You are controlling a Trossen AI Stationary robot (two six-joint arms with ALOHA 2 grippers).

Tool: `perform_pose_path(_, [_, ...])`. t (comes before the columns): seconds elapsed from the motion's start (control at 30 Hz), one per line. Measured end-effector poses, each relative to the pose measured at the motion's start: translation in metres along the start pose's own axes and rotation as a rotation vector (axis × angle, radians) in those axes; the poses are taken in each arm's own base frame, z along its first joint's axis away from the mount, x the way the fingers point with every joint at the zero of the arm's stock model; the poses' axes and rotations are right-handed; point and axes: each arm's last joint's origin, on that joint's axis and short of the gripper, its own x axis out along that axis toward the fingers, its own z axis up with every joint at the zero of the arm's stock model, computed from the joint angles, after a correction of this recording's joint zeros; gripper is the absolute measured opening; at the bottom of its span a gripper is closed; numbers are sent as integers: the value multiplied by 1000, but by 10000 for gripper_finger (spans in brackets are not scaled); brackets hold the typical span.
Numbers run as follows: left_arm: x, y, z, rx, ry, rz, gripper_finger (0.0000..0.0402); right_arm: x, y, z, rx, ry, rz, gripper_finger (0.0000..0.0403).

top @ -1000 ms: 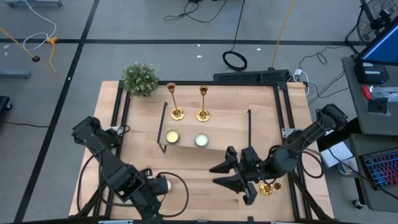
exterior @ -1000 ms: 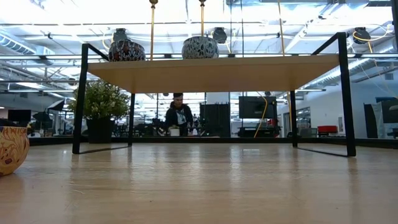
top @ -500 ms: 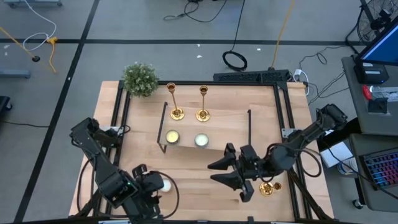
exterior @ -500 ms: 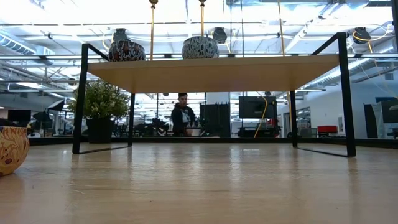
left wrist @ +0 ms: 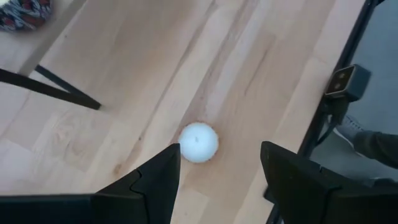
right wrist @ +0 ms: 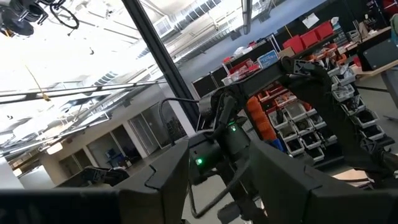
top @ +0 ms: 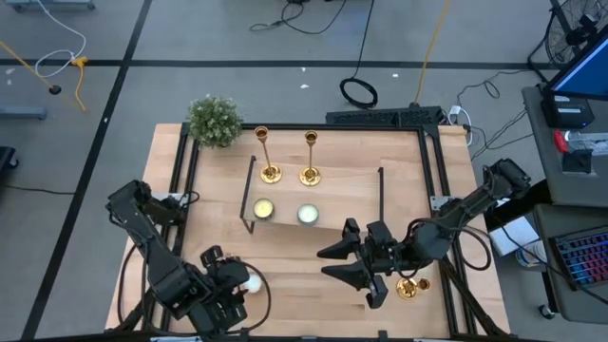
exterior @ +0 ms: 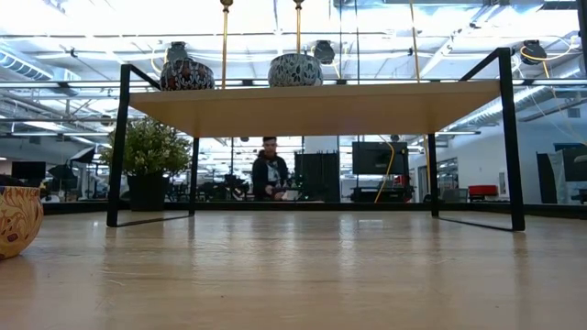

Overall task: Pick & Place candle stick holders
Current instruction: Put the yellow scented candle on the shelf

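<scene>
Two gold candle stick holders (top: 270,157) (top: 310,155) stand upright by their round bases on the far side of the wooden shelf (top: 351,195). A third (top: 408,287) rests on the table at the near right, partly hidden under my right arm. My left gripper (left wrist: 217,152) hangs open near the table's near-left edge, tipped down over a small round white candle (left wrist: 199,142) that lies just ahead of its fingertips, untouched. My right gripper (top: 334,264) is raised over the near middle of the table, open and empty, pointing toward the table's left.
Two round patterned vases (exterior: 186,69) (exterior: 295,67) sit on the shelf's near side. The shelf's black wire legs (exterior: 117,147) stand on the table. A potted plant (top: 213,120) is at the far left corner. A person (exterior: 270,174) moves in the room behind.
My left gripper has turned at the wrist and tipped further down over the white candle, shifting slightly, and has stayed open. My right gripper has kept still.
</scene>
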Motion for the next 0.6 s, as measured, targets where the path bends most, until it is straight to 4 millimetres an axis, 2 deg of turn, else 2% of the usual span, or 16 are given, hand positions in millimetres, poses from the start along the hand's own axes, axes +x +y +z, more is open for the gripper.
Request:
perform_pose_path(0.3, [31, 4, -17, -75, 84, 74, 230, 0, 0, 0, -1, 1, 0, 164])
perform_pose_path(0.6, [58, 0, -22, -224, 118, 29, 230, 1, -2, 0, -2, 2, -8, 164])
